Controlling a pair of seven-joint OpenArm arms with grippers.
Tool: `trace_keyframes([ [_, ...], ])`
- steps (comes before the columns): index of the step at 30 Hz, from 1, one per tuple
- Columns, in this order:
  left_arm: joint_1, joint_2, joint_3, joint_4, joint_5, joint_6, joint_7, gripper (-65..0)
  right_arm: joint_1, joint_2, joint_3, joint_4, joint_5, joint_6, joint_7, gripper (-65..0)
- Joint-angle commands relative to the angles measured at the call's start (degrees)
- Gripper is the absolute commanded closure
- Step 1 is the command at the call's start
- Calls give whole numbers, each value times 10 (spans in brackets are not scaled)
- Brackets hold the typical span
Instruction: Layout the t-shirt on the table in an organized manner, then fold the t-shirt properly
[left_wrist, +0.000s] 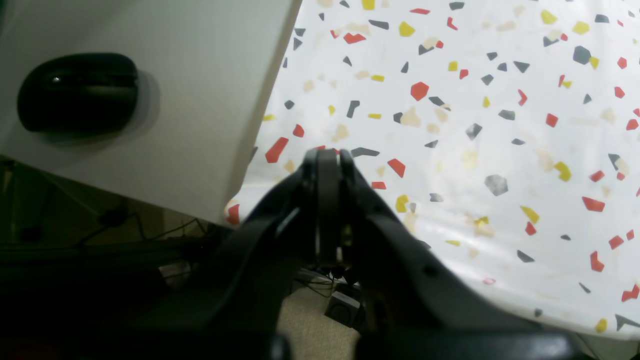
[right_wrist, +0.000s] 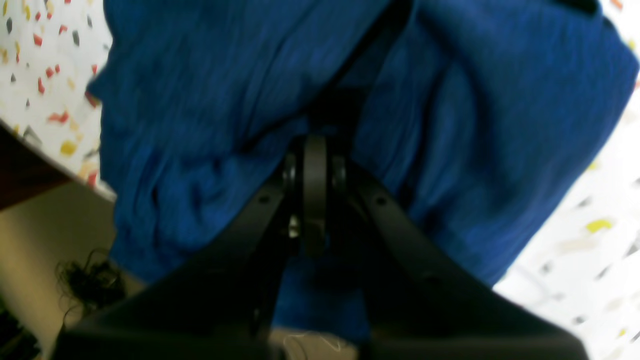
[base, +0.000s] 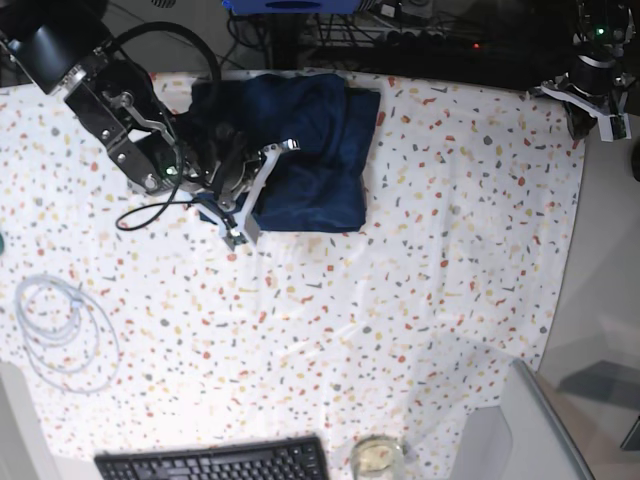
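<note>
T-shirt (base: 300, 150): one, dark blue, bunched near the bench's far edge, unspread.
Handling: soft, light, limp by the look; likely sags and slides on the cloth, so best taken at a hem corner or shoulder seam.
Bench (base: 430, 250): one, speckled cloth.
Right gripper (right_wrist: 314, 150): fingers pressed together against the t-shirt; whether fabric is pinched, cannot tell.
Left gripper (left_wrist: 327, 157): fingers together, empty, at the bench edge.
Also: one cable coil (base: 60, 320), one keyboard (base: 215, 462).

No legible text, label, brand, number or sign appears in any view. The keyboard (base: 213, 461) at the base view's lower edge shows keys, but their characters are too small to read.
</note>
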Motion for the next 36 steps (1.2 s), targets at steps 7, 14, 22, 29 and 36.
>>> trace_keyframes([
  [7, 5, -8, -6, 8, 1, 4, -12, 0, 37, -49, 1, -43, 3, 26, 11, -6],
  [14, 6, -8, -6, 7, 1, 4, -12, 0, 74, -95, 1, -63, 3, 27, 11, -6],
  [22, 6, -8, -6, 7, 1, 4, -12, 0, 157, -184, 1, -200, 3, 27, 32, -8],
  [29, 5, -8, -6, 7, 1, 4, -12, 0, 157, -141, 3, -59, 3, 25, -59, -14],
  [36, 4, -8, -6, 7, 1, 4, -12, 0, 43, -66, 3, 84, 4, 4, -114, -29],
])
